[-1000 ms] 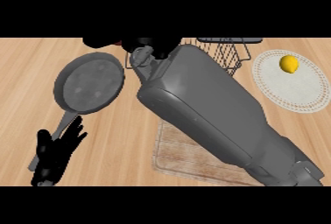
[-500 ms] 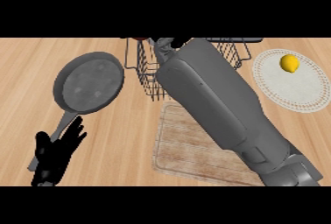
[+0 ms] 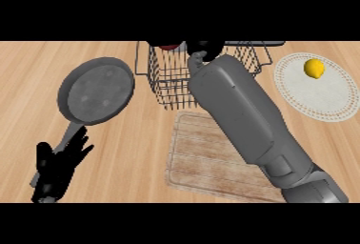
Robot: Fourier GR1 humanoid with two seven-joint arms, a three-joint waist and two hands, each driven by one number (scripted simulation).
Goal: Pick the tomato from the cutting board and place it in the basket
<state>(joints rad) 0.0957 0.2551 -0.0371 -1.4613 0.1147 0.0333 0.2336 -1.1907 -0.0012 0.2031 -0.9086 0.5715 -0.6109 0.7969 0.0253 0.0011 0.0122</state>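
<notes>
Left hand (image 3: pixel 60 167): 8 o'clock, resting, fingers spread.
Cutting board (image 3: pixel 197 162): 6 o'clock, under the right forearm.
Frying pan (image 3: pixel 97 90): 10 o'clock.
Wire basket (image 3: pixel 169 76): 12 o'clock.
Plate (image 3: pixel 320 97), 1 lemon (image 3: pixel 314 68): 2 o'clock.
Right hand (image 3: pixel 205 49): over the basket's far side, grip cannot be told.
Tomato (image 3: pixel 167 46): just beside it, at its 9 o'clock.

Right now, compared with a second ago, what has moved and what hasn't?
The right hand and its forearm swung rightward, from beside the pan to over the basket. A red tomato now shows at the basket's far side; whether it is let go is unclear. The left hand, cutting board, plate and lemon stayed put.
</notes>
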